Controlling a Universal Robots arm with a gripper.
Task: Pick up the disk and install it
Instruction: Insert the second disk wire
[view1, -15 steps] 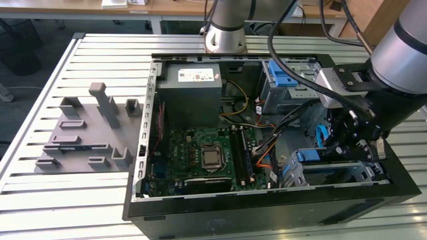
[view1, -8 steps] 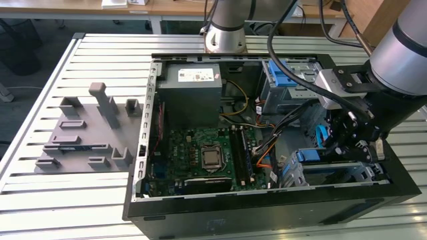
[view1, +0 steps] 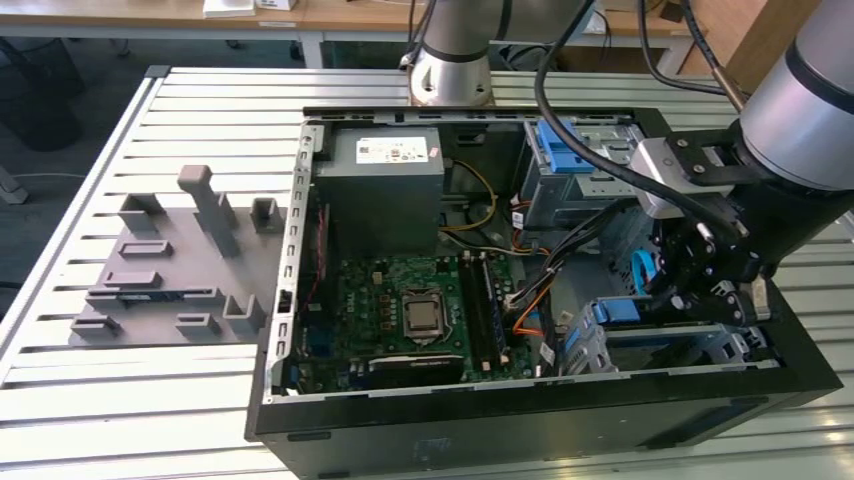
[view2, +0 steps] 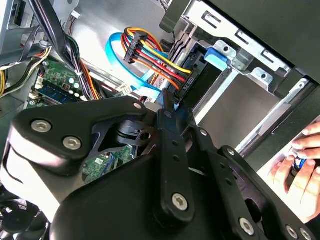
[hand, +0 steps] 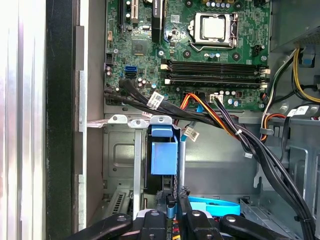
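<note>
Gripper: fingers nearly together, pinching the narrow blue-tabbed end of the disk. Disk: seated upright in the metal drive cage at the case's lower front corner, beside the motherboard. Labels: too small to read. A person's hand rests outside the case.

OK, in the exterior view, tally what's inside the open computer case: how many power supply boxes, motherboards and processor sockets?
Power supply box: 1
Motherboard: 1
Processor socket: 1
Total: 3
</note>
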